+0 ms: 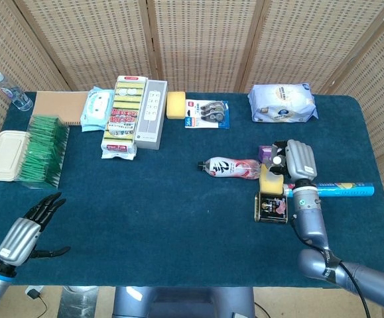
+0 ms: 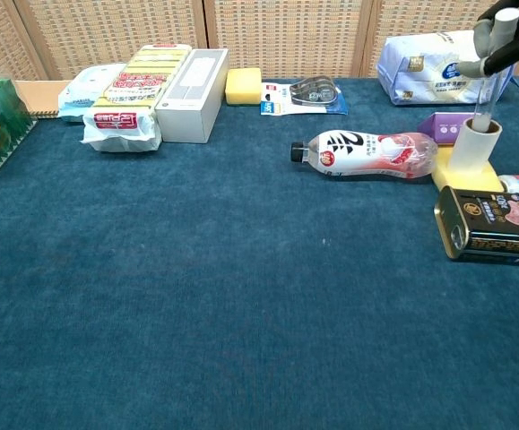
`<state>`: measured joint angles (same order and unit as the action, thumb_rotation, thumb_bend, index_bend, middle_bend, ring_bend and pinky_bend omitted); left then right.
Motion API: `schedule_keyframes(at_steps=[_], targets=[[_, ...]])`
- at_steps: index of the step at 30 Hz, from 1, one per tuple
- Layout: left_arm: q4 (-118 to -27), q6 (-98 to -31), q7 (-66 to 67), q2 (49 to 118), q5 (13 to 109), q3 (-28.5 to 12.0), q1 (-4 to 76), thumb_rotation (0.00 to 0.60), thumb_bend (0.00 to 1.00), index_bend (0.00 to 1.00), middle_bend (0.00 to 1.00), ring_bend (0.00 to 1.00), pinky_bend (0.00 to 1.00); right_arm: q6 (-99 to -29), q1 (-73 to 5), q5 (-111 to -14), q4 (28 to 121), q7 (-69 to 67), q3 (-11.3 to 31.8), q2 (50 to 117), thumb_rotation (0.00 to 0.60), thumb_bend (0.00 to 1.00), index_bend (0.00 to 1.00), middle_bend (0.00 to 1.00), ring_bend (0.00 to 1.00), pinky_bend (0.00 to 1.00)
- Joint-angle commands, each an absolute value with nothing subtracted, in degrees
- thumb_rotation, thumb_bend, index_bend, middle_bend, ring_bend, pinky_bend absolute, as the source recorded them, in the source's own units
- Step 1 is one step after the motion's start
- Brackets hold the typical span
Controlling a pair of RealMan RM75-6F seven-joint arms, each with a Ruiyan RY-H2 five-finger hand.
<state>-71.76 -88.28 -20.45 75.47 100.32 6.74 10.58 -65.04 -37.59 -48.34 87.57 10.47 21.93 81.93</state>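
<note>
- Left hand [image 1: 27, 228] hovers at the near left, palm down, fingers spread and extended.
- Right hand [image 1: 293, 161] hangs at the right, forearm roughly level, fingers pointing forward.
</note>
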Motion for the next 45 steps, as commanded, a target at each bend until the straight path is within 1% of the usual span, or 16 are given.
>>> schedule_keyframes(at_steps=[1,10,18,22,25,28,30,33,37,39,42,45], targets=[[-71.74,-88.21,-20.48,75.48,100.26,6.74,10.59,0.45,0.0,0.01,0.0,0.03,0.17,-64.22,-37.84,-48.01,85.8,10.33,21.5,82.94,0.6,0.4,0.79,1.0,1.0,1.0],[-71.75,-87.47,-20.28,75.55,100.04,6.81,10.77,0.448,0.0,0.01,0.0,0.03,0.17,-61.44,-38.25,-48.02,81.55,7.99,21.74,83.99,0.6,0.34,0.77,0.99,1.0,0.99],[-71.83,-87.43,-20.39,75.44,99.85,6.69,10.8,0.447,0.0,0.01,0.0,0.03,0.17,-58.97,-38.19,-48.34,78.66,6.76,20.65,85.08,0.6,0.33,0.76,0.95,1.0,0.93],[-71.74,-87.39,-20.54,75.45,99.78,6.68,10.79,0.446,0.0,0.01,0.0,0.03,0.17,-58.28,-38.26,-48.41,77.69,6.59,20.4,85.59,0.6,0.32,0.75,0.92,0.99,0.89],[-71.55,-87.34,-20.77,75.5,99.76,6.74,10.77,0.446,0.0,0.01,0.0,0.03,0.17,-57.9,-38.29,-48.4,76.85,6.44,20.29,86.07,0.6,0.31,0.73,0.88,0.94,0.85],[-71.37,-87.4,-20.99,75.51,99.71,6.71,10.75,0.446,0.0,0.01,0.0,0.03,0.17,-57.07,-38.37,-47.95,76.21,6.63,20.09,86.3,0.6,0.31,0.71,0.82,0.87,0.81],[-71.28,-87.45,-21.11,75.5,99.72,6.69,10.75,0.445,0.0,0.01,0.0,0.03,0.17,-55.73,-38.52,-47.25,76.18,6.82,19.98,86.03,0.6,0.31,0.68,0.78,0.81,0.8],[-71.22,-87.55,-21.28,75.47,99.85,6.73,10.77,0.444,0.0,0.01,0.0,0.03,0.17,-53.74,-38.75,-46.53,76.76,6.8,19.97,85.06,0.6,0.3,0.62,0.68,0.7,0.73],[-71.14,-87.63,-21.46,75.41,100.1,6.81,10.86,0.444,0.0,0.01,0.0,0.03,0.17,-54.79,-38.48,-47.14,77.72,7.03,20.02,84.36,0.6,0.3,0.55,0.58,0.59,0.64],[-71.08,-87.62,-21.51,75.39,100.22,6.86,10.93,0.447,0.0,0.01,0.0,0.03,0.17,-54.99,-38.28,-47.44,78.39,6.67,20.2,83.79,0.6,0.29,0.49,0.52,0.52,0.58],[-70.97,-87.58,-21.77,75.33,100.49,6.91,11.14,0.449,0.0,0.01,0.0,0.03,0.17,-56.4,-37.56,-48.39,80.06,5.71,20.73,82.64,0.6,0.29,0.44,0.46,0.47,0.52],[-70.82,-87.5,-22.0,75.27,100.84,7.05,11.38,0.449,0.0,0.01,0.0,0.03,0.17,-57.52,-37.0,-49.23,81.3,5.37,20.94,81.6,0.6,0.29,0.42,0.44,0.44,0.5]])
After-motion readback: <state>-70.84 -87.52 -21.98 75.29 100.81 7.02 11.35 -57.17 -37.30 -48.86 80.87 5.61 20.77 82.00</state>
